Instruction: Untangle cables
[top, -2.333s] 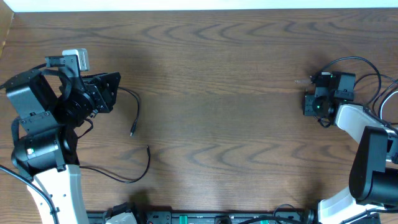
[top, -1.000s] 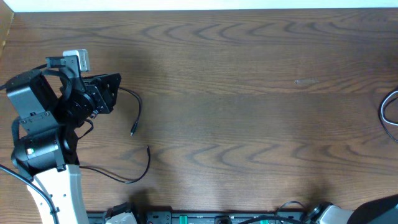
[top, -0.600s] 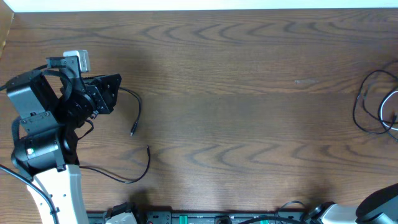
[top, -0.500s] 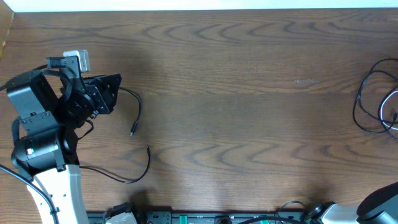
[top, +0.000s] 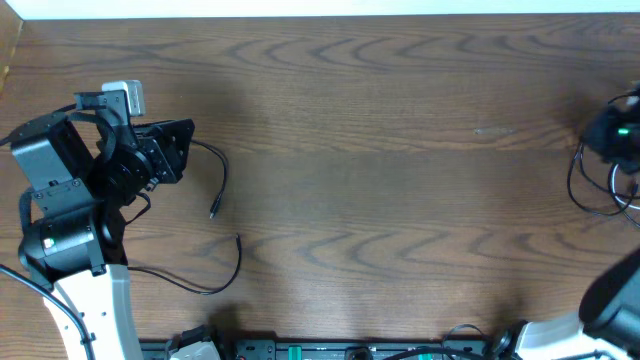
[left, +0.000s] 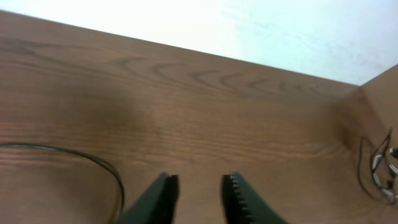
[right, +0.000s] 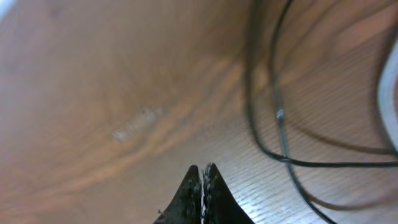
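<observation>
Right hand (right: 202, 174) back in view near cables (top: 585, 190), closed empty, left hand (left: 200, 186) unmoved, slightly parted.

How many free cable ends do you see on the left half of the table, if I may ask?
2: the upper cable end lies mid-depth in the left half; the lower cable end sits slightly right of it, nearer the front edge. Others may be hidden.

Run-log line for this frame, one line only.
left gripper: open, empty | right gripper: shut, empty | cable loops: right edge, ungripped | black cable: loose beside left gripper
</observation>
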